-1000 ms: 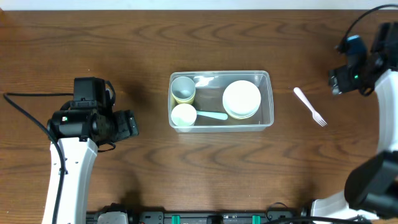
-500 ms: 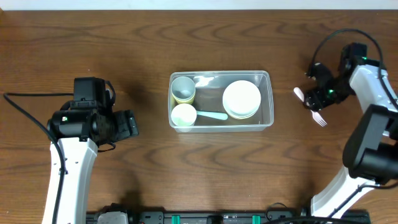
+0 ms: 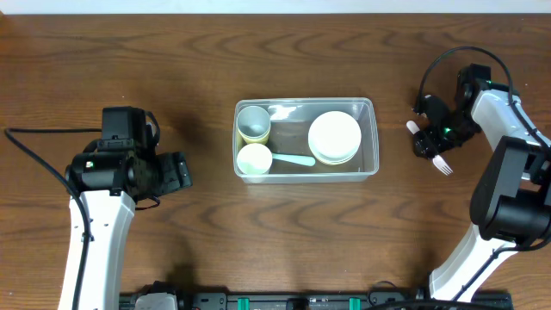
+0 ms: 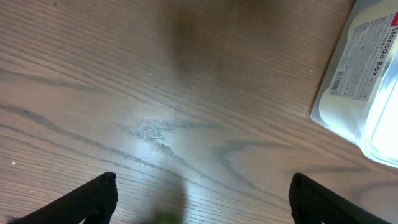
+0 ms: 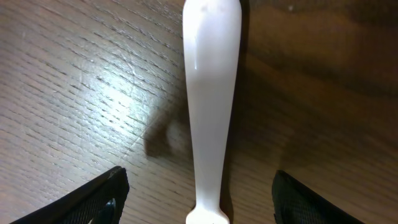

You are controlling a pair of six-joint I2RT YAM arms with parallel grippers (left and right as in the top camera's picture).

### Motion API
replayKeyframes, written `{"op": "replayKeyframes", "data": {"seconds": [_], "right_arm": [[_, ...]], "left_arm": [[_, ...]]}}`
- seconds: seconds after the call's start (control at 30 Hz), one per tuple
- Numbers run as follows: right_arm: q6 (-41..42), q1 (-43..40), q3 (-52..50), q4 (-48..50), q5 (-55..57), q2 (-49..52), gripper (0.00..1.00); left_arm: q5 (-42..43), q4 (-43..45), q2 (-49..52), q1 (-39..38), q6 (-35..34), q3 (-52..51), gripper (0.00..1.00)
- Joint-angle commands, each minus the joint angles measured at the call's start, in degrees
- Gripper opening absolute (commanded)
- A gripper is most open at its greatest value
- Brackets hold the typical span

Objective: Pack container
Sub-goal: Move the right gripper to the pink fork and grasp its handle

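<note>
1. jaws of right gripper (image 5: 200,199): spread wide, one tip each side of fork (image 5: 211,93) handle, not touching it; nothing pinched yet.
2. fork lies flat on table (image 3: 172,52), handle running straight btwn the tips, so alignment looks ok. i'd drop straight down till tips nearly meet the wood, then close slow.
3. handle looks thin & slick, prob. skids or tilts if pinched off-centre; keep it mid-pad.
4. container (image 3: 375,138) sits mid-table, apart from fork, w/ cups (image 3: 252,123), bowls (image 3: 334,136) & spoon (image 3: 297,159) inside. gap btwn cups and bowls seems the spot for it.
5. left gripper (image 4: 200,199): jaws apart too, empty, over bare wood near container's corner; leave it parked.
</note>
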Motion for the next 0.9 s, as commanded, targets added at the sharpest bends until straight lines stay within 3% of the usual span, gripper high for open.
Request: {"op": "replayKeyframes", "data": {"seconds": [0.0,0.47,0.6,0.63,0.87], "right_arm": [[1.27,0.46,-0.74,0.02,0.94,0.70,0.75],[1.84,0.48,-5.90,4.11,0.33,0.70,0.74],[3.50,0.48,-5.88,5.09,0.33,0.70,0.64],[4.26,0.48,-5.88,5.53,0.33,0.70,0.57],[5.35,0.48,-5.88,6.40,0.33,0.70,0.30]], "left_arm": [[-0.02,0.04,0.22,0.28,-0.76,0.02,0.88],[-0.02,0.04,0.22,0.28,-0.76,0.02,0.88],[-0.02,0.07,0.22,0.28,-0.76,0.02,0.88],[-0.02,0.07,0.22,0.28,-0.76,0.02,0.88],[-0.02,0.04,0.22,0.28,-0.76,0.02,0.88]]}}
